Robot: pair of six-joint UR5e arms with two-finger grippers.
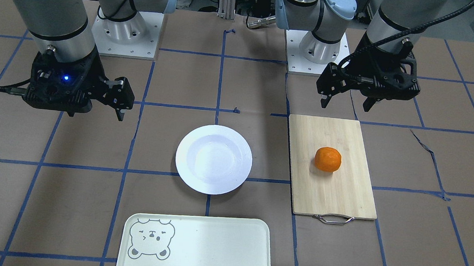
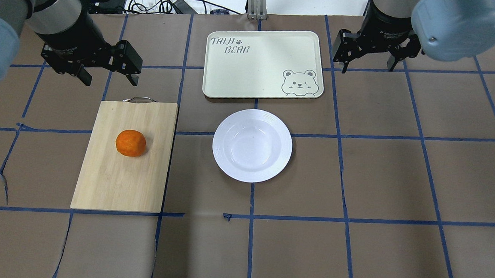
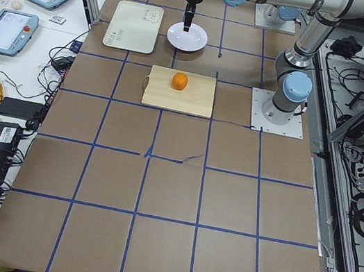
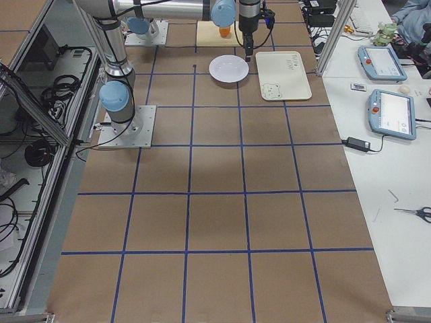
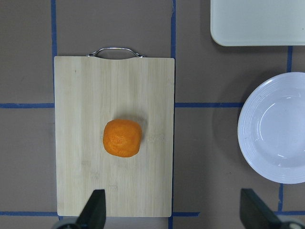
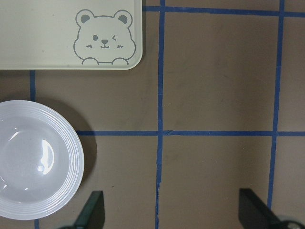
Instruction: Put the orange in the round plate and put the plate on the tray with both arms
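Left gripper (image 2: 110, 80): jaws spread wide, empty. Right gripper (image 2: 368, 69): likewise spread and empty.

The orange (image 2: 131, 142) lies on the wooden cutting board (image 2: 120, 178), below the left gripper. In the left wrist view it sits off the midline between the fingers, nearer one of them. The round plate (image 2: 252, 145) lies between the two grippers, and the tray (image 2: 260, 64) is just past it, apart.

Risks:
- An off-centre descent would let one finger nudge the fruit first and roll it along the board.
- A high release could bounce it out of the shallow plate.
- Uneven rim grips could tilt the glossy plate and spill it.

Orientation: the orange looks nearly round from above, with no marked long axis. Its stem end probably faces up, though the view is too coarse to confirm.
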